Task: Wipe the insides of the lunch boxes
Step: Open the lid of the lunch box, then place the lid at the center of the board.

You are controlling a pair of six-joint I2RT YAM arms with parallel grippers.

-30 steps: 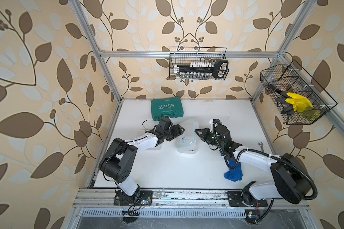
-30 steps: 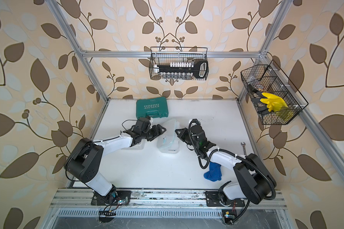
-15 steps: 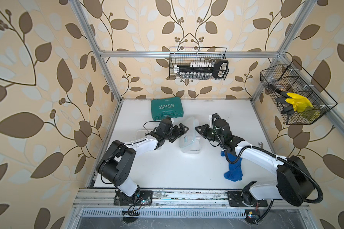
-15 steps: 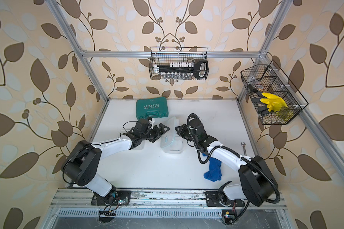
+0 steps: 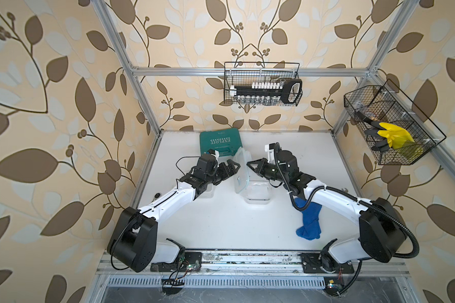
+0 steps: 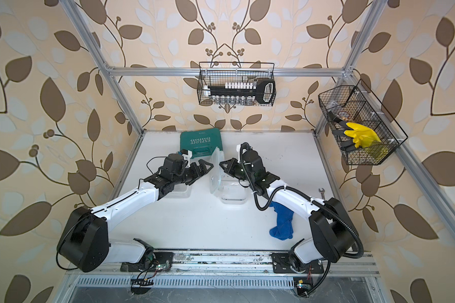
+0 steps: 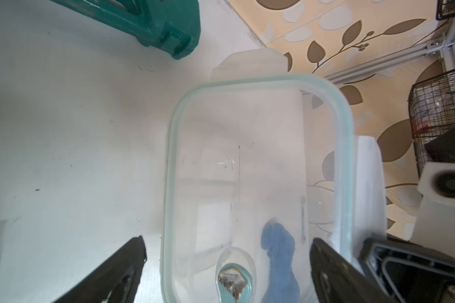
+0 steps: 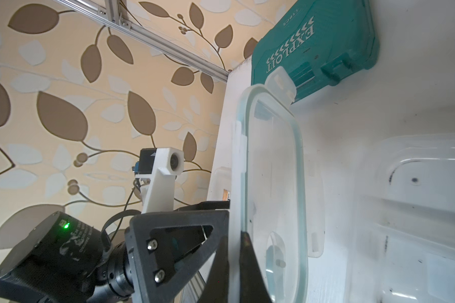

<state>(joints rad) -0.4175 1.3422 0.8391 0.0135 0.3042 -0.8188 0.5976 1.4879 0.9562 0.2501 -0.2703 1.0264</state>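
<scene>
In both top views the green-rimmed lid (image 5: 239, 170) is held upright in the air beside the open lunch box (image 5: 258, 194), above the white table (image 5: 234, 225). Left wrist view: the left gripper (image 7: 227, 240) is spread wide (lid right in front). Right wrist view: the right gripper (image 8: 234, 244) pinches the lid's rim.

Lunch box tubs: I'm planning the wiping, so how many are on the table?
2. Centre tub stands open beside the upright lid; left tub lies partly hidden under the left arm. No others visible.
</scene>
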